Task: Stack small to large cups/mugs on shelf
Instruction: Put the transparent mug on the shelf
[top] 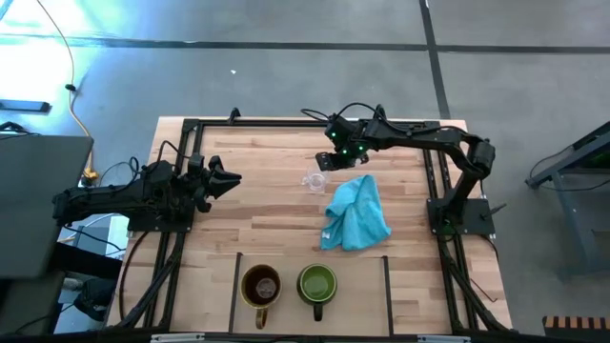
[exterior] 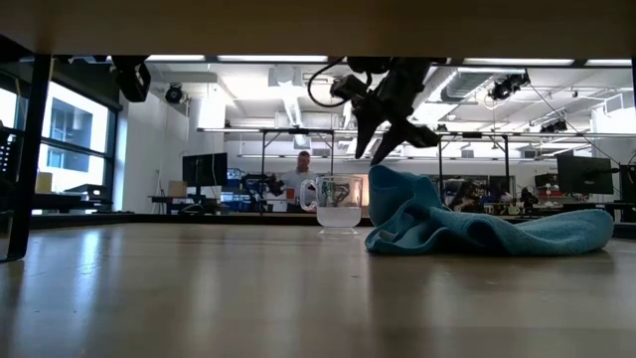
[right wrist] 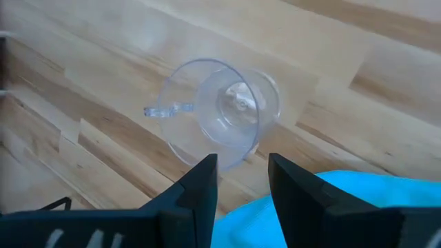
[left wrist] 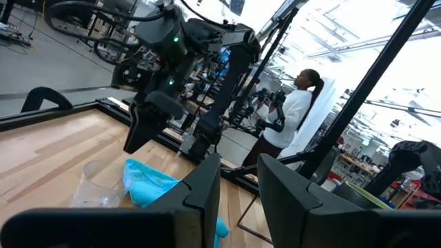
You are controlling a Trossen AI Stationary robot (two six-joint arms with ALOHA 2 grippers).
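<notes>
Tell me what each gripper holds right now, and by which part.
Nothing is held. The right gripper hangs open above the clear glass cup without touching it; the left gripper waits empty at the table's left side.

A light wooden butcher-block counter [top: 257,214] carries a crumpled turquoise cloth [top: 355,213] near its middle. A small clear glass cup [top: 315,181] with a handle stands upright just beside the cloth. Well apart from the cloth, on the slatted shelf strip [top: 362,286] split by thin black bars, a brown handled mug [top: 260,286] and a green handled mug [top: 316,284] sit side by side.
</notes>
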